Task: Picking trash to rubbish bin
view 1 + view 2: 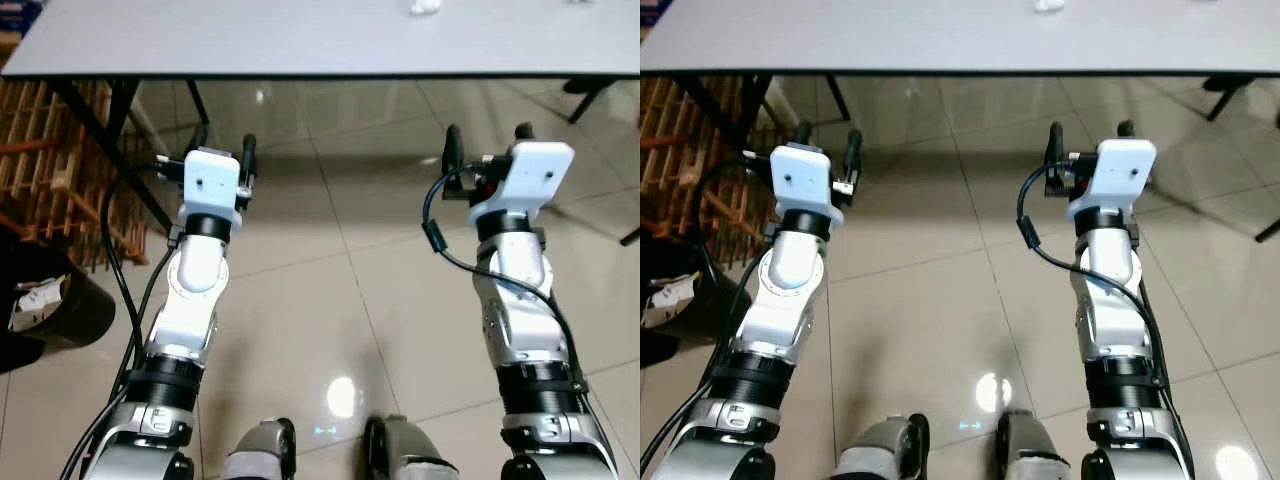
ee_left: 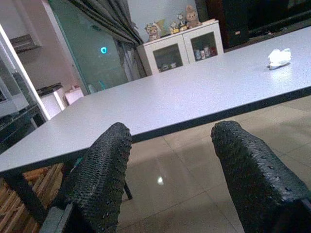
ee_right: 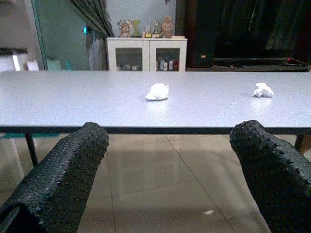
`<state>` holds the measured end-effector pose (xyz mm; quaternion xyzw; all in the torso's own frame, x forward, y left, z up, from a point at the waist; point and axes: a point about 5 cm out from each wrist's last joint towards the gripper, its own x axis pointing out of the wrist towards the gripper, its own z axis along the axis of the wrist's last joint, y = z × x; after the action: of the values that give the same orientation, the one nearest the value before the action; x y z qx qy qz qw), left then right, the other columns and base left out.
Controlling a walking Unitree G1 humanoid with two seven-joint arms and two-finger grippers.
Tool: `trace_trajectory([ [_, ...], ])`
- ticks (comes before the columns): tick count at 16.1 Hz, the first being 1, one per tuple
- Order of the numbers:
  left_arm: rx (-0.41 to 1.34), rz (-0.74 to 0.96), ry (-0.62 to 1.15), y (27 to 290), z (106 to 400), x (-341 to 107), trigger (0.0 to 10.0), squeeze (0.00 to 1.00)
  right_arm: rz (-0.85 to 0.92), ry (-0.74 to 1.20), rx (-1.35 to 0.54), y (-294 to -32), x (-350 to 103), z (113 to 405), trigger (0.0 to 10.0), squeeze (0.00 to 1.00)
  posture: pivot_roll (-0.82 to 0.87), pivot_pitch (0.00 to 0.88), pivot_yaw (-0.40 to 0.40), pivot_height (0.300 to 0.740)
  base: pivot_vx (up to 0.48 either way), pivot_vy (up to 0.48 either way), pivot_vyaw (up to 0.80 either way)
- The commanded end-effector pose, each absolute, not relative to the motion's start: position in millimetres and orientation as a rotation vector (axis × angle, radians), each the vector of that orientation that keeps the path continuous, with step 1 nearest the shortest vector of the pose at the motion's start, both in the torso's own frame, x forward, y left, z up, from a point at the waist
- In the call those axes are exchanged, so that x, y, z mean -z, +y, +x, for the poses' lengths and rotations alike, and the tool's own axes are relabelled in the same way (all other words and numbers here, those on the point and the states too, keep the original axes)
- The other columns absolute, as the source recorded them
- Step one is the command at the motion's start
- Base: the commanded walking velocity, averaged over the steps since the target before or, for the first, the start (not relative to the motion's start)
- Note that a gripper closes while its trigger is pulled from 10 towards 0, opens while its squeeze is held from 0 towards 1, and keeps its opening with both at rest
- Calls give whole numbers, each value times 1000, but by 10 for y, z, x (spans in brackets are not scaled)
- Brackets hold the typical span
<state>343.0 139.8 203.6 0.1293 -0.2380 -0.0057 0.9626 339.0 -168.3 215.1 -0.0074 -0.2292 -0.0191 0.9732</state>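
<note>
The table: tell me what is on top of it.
On the table lie two crumpled white tissues, one near the middle and one further toward the robot's right. Both grippers, left and right, are open in front of its edge.

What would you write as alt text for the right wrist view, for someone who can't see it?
Two crumpled white paper wads, one near the middle and one further along, lie apart on a long grey table. The right gripper is held before the table's edge, its black textured fingers open. A white glass-door cabinet stands behind.
</note>
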Motion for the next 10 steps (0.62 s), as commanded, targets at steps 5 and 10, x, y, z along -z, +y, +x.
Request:
trace_trajectory([
  [5,58,262,-485,1278,3388,-2107,10000,0,2,-466,61,-1729,-2256,3347,10000,0,-1,257,23,740,328,0,0],
  [10,63,258,-484,1252,3373,-2145,10000,0,16,-458,51,-1689,-2295,3328,10000,0,-4,244,26,740,330,0,0],
])
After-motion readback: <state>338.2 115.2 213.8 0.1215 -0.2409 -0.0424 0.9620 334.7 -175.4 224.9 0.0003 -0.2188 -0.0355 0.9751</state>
